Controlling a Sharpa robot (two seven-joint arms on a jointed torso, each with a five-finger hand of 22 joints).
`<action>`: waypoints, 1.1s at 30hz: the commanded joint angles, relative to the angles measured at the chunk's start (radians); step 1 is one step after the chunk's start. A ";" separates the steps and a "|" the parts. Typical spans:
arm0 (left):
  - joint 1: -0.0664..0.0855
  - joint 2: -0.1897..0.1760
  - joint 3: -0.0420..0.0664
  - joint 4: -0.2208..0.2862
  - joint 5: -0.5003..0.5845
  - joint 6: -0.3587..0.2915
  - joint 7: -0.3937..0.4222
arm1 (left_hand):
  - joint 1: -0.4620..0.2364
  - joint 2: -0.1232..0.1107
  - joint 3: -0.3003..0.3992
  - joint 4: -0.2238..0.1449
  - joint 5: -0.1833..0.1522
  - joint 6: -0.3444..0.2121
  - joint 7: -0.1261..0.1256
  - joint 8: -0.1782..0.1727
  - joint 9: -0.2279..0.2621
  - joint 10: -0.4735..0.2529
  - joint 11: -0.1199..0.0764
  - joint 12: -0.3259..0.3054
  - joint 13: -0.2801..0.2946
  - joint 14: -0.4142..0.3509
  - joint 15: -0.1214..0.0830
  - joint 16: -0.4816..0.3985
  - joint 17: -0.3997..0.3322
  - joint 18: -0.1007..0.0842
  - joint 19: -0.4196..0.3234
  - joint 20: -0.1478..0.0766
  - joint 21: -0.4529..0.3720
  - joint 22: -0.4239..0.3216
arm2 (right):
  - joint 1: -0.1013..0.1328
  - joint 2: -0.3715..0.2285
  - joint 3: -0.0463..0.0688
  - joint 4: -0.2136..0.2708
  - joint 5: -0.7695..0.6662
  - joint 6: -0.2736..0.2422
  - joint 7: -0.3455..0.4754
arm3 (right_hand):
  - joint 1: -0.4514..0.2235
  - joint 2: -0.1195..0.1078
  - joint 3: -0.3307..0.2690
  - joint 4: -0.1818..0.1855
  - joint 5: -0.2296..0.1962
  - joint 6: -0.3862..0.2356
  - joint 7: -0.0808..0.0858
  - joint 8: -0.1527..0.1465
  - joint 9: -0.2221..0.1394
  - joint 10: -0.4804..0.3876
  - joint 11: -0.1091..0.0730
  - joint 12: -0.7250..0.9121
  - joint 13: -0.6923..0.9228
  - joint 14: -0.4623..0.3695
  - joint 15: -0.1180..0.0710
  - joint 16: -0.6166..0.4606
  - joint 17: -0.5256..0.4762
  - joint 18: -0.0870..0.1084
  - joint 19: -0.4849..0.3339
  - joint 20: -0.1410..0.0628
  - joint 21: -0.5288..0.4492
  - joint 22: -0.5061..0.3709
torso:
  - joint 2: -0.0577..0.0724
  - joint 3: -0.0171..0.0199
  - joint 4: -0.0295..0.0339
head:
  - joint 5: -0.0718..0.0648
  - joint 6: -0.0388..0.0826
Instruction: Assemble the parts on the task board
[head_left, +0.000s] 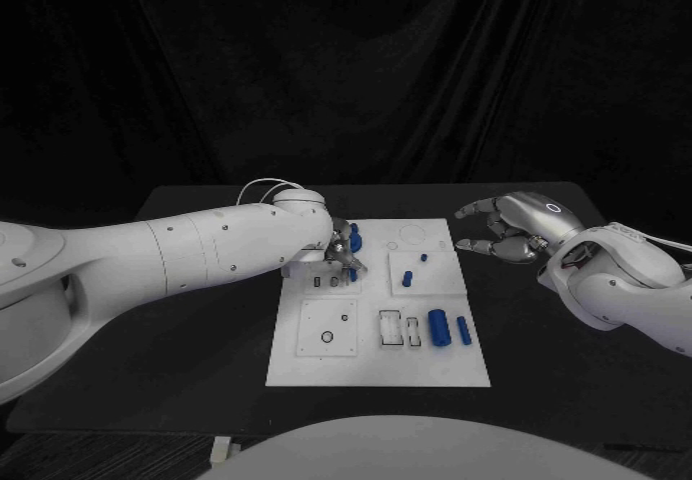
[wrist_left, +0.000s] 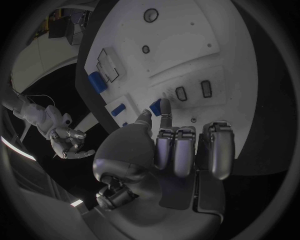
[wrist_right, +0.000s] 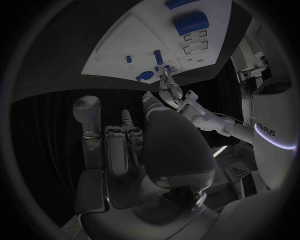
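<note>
Left robot hand (head_left: 340, 252) pinches a blue part (wrist_left: 155, 106), apparently over the board's (head_left: 378, 360) small slots — lower it square, upright. Right robot hand (head_left: 508, 232) hovers beside, fingers curled, holding nothing.

The robot's left arm, thick and white, reaches in from nine o'clock toward the centre, its silver left hand (head_left: 343, 252) angled downward, thumb and a finger pinched together around a small blue part (wrist_left: 155, 106) while the other fingers curl alongside. The right arm enters from three o'clock, bent at the wrist. Its right hand (head_left: 505, 232) hangs in the air, fingers loosely curled and apart, holding nothing.
</note>
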 joint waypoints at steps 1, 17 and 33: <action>-0.003 0.006 0.001 -0.004 0.005 0.017 0.018 | 0.010 0.001 0.006 -0.001 0.007 0.003 -0.004 -0.005 0.002 0.106 -0.007 0.003 0.263 0.106 -0.007 0.003 0.263 0.000 -0.007 -0.003 -0.007 0.101 | -0.003 0.001 0.001 -0.001 -0.006 0.007 -0.006 | 0.001 0.008 -0.008 0.001 0.004 0.007 -0.001 0.006 -0.001 0.104 0.010 0.003 0.262 0.105 0.005 0.006 0.263 0.006 0.006 -0.001 -0.007 0.096 | 0.000 -0.0002 -0.0014 | 0.002 0.000; -0.009 0.008 0.001 -0.014 0.005 0.028 0.022 | 0.026 -0.004 0.057 -0.037 0.071 -0.002 -0.004 -0.038 0.018 0.106 -0.007 0.003 0.263 0.106 -0.007 0.003 0.263 0.002 -0.011 -0.003 -0.015 0.097 | -0.003 0.002 0.001 -0.005 -0.006 0.015 -0.004 | 0.004 0.007 -0.009 -0.003 0.005 0.011 0.000 0.007 -0.001 0.104 0.010 0.003 0.262 0.105 0.006 0.006 0.263 0.007 0.005 -0.001 -0.010 0.096 | -0.002 0.0000 -0.0032 | -0.005 0.000; -0.010 0.001 0.001 -0.012 0.005 0.035 0.025 | 0.020 -0.047 0.219 -0.126 0.180 0.005 -0.005 -0.086 0.045 0.106 -0.009 0.003 0.263 0.106 -0.008 0.003 0.263 0.002 -0.009 -0.006 -0.023 0.101 | -0.006 0.006 0.001 -0.009 -0.006 0.021 -0.010 | 0.009 0.006 -0.009 -0.008 0.007 0.014 0.000 0.008 -0.002 0.104 0.011 0.003 0.262 0.105 0.007 0.006 0.263 0.007 0.005 0.000 -0.014 0.095 | -0.002 -0.0001 -0.0017 | -0.004 0.000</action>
